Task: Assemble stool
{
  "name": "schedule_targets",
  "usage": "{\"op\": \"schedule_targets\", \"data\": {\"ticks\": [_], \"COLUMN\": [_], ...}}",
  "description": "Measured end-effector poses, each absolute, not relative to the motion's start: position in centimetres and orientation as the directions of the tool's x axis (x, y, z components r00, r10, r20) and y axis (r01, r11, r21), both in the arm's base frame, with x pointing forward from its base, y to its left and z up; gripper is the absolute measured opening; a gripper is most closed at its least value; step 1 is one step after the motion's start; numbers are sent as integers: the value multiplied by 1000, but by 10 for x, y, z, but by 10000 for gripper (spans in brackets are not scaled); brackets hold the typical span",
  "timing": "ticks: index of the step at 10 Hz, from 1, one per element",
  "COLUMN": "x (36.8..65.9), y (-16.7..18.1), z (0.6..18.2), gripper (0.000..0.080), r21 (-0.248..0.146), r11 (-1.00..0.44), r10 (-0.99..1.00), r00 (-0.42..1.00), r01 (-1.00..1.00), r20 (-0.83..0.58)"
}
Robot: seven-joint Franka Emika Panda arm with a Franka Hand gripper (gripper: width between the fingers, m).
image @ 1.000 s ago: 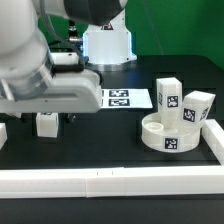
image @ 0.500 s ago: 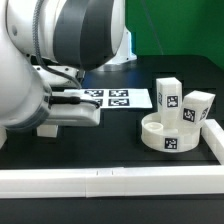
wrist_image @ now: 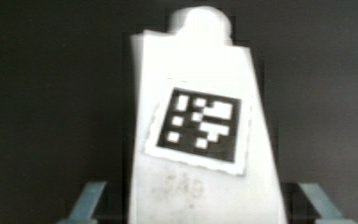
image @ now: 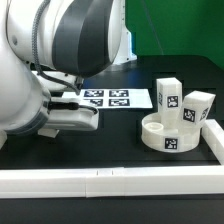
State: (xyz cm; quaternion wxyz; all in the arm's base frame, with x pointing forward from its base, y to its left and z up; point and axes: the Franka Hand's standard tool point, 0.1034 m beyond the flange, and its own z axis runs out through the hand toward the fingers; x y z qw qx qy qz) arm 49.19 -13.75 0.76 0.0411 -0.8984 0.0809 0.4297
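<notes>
In the wrist view a white blocky stool leg [wrist_image: 190, 120] with a black-and-white tag lies on the black table, its pegged end pointing away. My gripper [wrist_image: 201, 205] is open, one finger on each side of the leg's near end, with a dark gap at each side. In the exterior view my arm [image: 55, 70] hides the fingers, and only a white bit of that leg [image: 46, 128] shows under the hand. The round white seat [image: 168, 136] lies at the exterior view's right, with two more legs [image: 167, 97] [image: 198, 108] at it, one upright and one leaning.
The marker board [image: 118, 99] lies flat behind the hand. A long white border rail [image: 100, 185] runs along the front, and another rail [image: 213, 140] sits at the exterior view's right, next to the seat.
My arm has come down a little over the lone leg, which showed fully one second ago. The seat and its two legs have not moved.
</notes>
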Motion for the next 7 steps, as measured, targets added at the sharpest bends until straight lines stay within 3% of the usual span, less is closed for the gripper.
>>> {"op": "schedule_targets", "data": {"ticks": [2, 4, 6, 7], "x": [497, 511, 523, 521], "y": [-132, -111, -92, -95], "z": [13, 44, 64, 62], "gripper": [324, 324, 324, 324], "r21": [-5, -22, 43, 30], "r11": [-985, -984, -965, -968], "r10": [-106, -97, -202, -185], "r00": [628, 636, 623, 627], "r01": [-173, -177, -260, -249], "r20": [-771, -766, -756, -757]}}
